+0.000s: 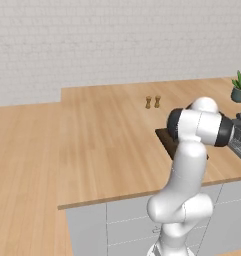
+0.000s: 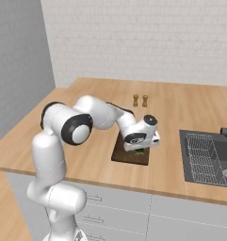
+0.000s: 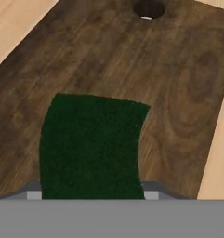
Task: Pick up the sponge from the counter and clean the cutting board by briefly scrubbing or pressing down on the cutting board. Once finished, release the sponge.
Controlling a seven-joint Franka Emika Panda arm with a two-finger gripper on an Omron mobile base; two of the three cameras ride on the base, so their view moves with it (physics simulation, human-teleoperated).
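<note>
From the hand cam I've got the dark green rectangular sponge [image 3: 90, 144] sitting between the claw tips, claw [image 3: 90, 195] clamped on it, w/ the flat dark brown wooden cutting board [image 3: 178, 93] right under it; contact I can't confirm. Right base cam: claw [image 2: 140, 150] low over the board's near end, a bit of green under it. Board lies on the light wood-plank counter [image 2: 190, 113], two small brown shakers [image 2: 140, 100] well behind it.

sponge [image 3: 90, 144] on cutting board [image 3: 178, 93]
</note>
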